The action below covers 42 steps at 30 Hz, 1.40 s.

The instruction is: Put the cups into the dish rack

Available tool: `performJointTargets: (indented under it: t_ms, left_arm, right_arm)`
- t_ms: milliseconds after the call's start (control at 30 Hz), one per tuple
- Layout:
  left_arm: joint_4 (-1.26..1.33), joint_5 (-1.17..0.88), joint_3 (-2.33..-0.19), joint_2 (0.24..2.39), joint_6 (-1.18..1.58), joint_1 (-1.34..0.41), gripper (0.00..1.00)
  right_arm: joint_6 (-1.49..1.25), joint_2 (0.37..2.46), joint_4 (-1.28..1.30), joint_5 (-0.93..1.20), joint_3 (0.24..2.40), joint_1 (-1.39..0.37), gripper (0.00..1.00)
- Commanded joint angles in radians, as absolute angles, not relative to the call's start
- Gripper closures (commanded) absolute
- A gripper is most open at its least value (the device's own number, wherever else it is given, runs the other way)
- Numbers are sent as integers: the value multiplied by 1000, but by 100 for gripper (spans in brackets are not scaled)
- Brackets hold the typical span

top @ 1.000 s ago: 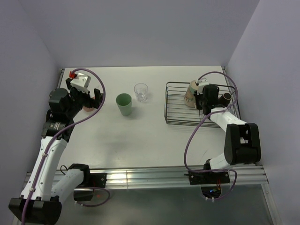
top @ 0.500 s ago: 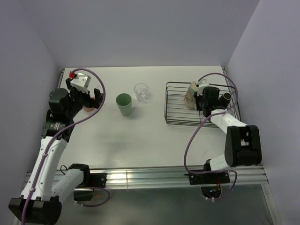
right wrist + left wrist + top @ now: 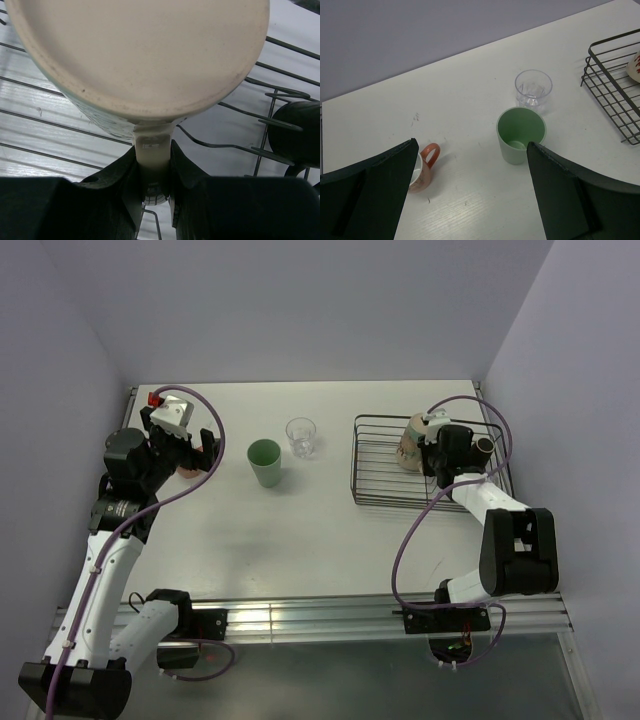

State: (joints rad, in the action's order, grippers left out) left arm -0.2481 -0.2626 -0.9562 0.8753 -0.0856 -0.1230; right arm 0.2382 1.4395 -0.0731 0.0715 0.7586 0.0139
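My right gripper (image 3: 428, 447) is shut on the handle of the cream patterned mug (image 3: 410, 441), held bottom-up inside the black wire dish rack (image 3: 370, 498). In the right wrist view the mug's base (image 3: 145, 55) fills the frame, its handle (image 3: 152, 150) pinched between the fingers. A small dark brown cup (image 3: 483, 448) lies in the rack; it also shows in the right wrist view (image 3: 297, 132). My left gripper (image 3: 200, 455) is open over the pinkish mug (image 3: 422, 167). The green tumbler (image 3: 265, 462) and one clear glass (image 3: 301, 437) stand on the table.
The white table (image 3: 280, 530) ends at a metal rail (image 3: 300, 618) in front of the arm bases. Purple walls close the back and both sides. In the left wrist view the rack's corner (image 3: 615, 85) sits at the right.
The right gripper and the cream mug have shifted slightly to the right inside the rack. The left arm has not moved.
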Motion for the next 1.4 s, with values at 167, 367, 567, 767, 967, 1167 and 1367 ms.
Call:
performJointTargets:
  t_ms: [167,367,567,767,967,1167,1367]
  left_arm:
    - [-204,-250,-979,882,-95,-123,1]
    - [-201,-249,-979,888,-101,-123,1]
    - [-195,-249,-988,902,-103,-123,1]
    - [-193,-247,-989,904,-109,-123,1]
    - [-192,-247,-988,902,-112,-123,1]
    - [-187,-247,-985,900,-115,-123,1]
    - [-184,-245,-977,899,-117,-123,1]
  right_arm:
    - [258,1402,-149,75,782,21,100]
    - [262,1413,-134,89,791,21,100]
    - [264,1450,-81,87,834,21,95]
    - [267,1468,-55,97,853,21,89]
    - [273,1473,-35,106,862,21,81]
    - [284,1467,-25,106,856,21,68]
    - [287,1454,-21,104,842,21,62]
